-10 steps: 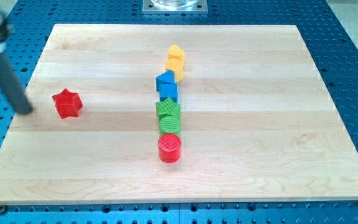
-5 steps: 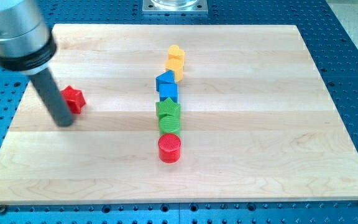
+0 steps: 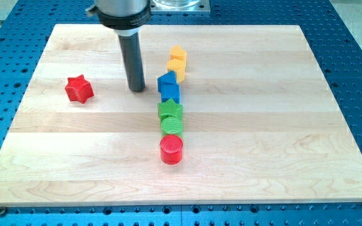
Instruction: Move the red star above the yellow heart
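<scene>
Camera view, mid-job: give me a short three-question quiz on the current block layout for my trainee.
1. True or false: my tip is touching the red star-shaped block.
2. Which block is lowest in the view's central column? A) yellow block B) red cylinder block C) blue block
3. Fill in: my tip stands between the red star-shaped block and the ___ block.

Key
1. False: bare wooden board shows between them, with the star off to the view's left.
2. B: it sits below the green blocks.
3. Blue: it lies just to the view's right of my tip.
</scene>
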`<state>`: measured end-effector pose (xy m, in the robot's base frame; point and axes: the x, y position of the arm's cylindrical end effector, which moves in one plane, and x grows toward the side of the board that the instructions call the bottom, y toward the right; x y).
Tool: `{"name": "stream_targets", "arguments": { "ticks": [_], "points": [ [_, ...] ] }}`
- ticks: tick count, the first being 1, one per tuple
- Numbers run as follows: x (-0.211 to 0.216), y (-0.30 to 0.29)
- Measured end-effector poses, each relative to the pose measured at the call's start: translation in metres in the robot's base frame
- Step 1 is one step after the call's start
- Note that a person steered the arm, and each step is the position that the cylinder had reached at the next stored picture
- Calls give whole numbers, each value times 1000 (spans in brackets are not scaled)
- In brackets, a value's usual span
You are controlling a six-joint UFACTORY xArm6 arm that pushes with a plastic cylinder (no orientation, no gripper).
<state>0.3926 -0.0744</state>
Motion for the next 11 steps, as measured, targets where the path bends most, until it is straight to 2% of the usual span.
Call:
{"name": "stream_targets", "arguments": {
  "ticks": [1,4,5,6,7,8,11],
  "points": [
    [0,25],
    [-6,25],
    [-20,17],
    [18,-15],
    [95,-80],
    [75,-123],
    [-41,-109]
  ]
}}
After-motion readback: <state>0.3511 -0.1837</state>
